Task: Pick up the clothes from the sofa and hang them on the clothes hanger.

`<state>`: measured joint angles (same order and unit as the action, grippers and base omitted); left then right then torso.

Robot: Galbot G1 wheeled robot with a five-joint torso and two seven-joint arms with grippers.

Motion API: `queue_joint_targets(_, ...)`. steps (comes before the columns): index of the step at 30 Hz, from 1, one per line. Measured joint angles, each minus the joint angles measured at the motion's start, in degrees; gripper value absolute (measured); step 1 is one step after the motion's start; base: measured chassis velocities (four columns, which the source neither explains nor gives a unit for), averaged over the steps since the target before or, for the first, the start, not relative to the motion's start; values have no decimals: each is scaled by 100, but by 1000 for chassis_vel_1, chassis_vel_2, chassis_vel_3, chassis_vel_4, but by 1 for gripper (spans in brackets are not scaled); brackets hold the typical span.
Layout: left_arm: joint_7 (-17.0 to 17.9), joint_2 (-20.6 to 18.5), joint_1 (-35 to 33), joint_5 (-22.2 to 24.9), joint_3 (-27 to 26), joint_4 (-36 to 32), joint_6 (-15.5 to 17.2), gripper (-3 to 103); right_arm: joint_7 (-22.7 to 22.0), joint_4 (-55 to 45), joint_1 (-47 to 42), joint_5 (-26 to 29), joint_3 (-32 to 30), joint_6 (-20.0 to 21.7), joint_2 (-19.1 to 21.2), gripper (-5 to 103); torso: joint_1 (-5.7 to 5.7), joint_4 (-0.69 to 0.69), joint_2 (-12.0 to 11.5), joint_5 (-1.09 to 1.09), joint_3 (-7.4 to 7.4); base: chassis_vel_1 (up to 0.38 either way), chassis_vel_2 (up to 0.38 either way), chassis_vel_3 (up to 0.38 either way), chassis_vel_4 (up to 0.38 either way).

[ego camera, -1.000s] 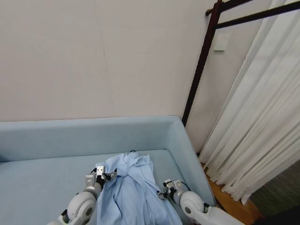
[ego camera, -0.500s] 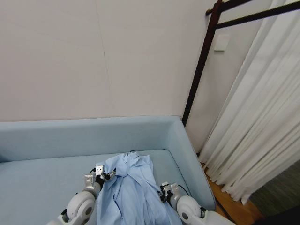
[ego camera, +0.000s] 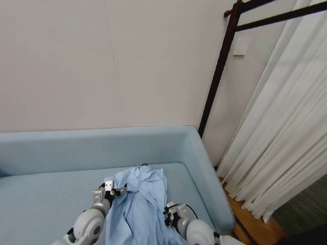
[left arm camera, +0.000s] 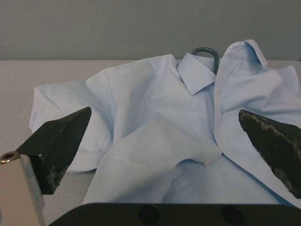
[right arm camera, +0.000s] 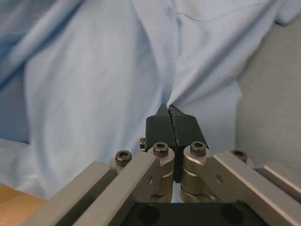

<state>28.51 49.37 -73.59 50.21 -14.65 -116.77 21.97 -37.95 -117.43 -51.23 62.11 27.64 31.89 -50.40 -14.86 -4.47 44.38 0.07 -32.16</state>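
The left arm [ego camera: 86, 224] and right arm [ego camera: 200, 234] are round and shiny grey-white; the right gripper [right arm camera: 170, 112] has black pointed fingers [right arm camera: 159, 129] and silver bars [right arm camera: 94, 188] with round screws [right arm camera: 161, 149] next to its black base [right arm camera: 150, 215]; the left gripper [left arm camera: 164, 113] has dark wedge fingers [left arm camera: 59, 143].

No text readable — wall plate [ego camera: 240, 47] looks blank, perhaps.

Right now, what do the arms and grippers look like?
Rounded white-grey shells on left arm and right arm. The left gripper has scuffed black wedge-shaped pads. The right gripper has black pointed pads on silver links with hex screws, black cable at its wrist.
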Motion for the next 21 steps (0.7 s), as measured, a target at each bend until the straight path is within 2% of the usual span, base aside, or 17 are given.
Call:
queue_joint_targets(7, 2, -6, -21, -12, 26, -41, 1, 100, -401, -222, 519, 376, 626, -62, -483, 0, 0, 1, 0, 0, 0, 0, 0, 0, 0)
queue_joint_targets(11, 2, -16, -12, -13, 43, -47, 4, 100, -445, -178, 625, 485, 702, -62, -683, 0, 0, 1, 0, 0, 0, 0, 0, 0, 0)
queue_joint_targets(15, 2, -36, -5, -15, 50, -66, 11, 100, -433, 73, 658, 359, 681, -63, -800, 0, 0, 0, 0, 1, 0, 0, 0, 0, 0)
queue_joint_targets(17, 3, -44, -22, -16, 33, -80, 14, 100, -347, 228, 734, 258, 567, -99, -768, -3, 0, 0, 0, 1, 0, 0, 0, 0, 0)
queue_joint_targets(18, 3, -45, -38, -25, 19, -81, 15, 100, -243, 295, 783, 203, 496, -134, -735, 3, 0, 0, 0, 1, 0, 0, 0, 0, 0)
queue_joint_targets(20, 3, -45, -51, -36, 11, -81, 15, 100, -75, 378, 834, 144, 393, -165, -701, 3, 0, 0, 0, 1, 0, 0, 0, 0, 0)
queue_joint_targets(21, 0, -44, -68, -61, 2, -80, 21, 100, 217, 526, 905, 71, 205, -179, -663, 8, 0, 0, 0, 0, 0, 0, 0, 0, 0)
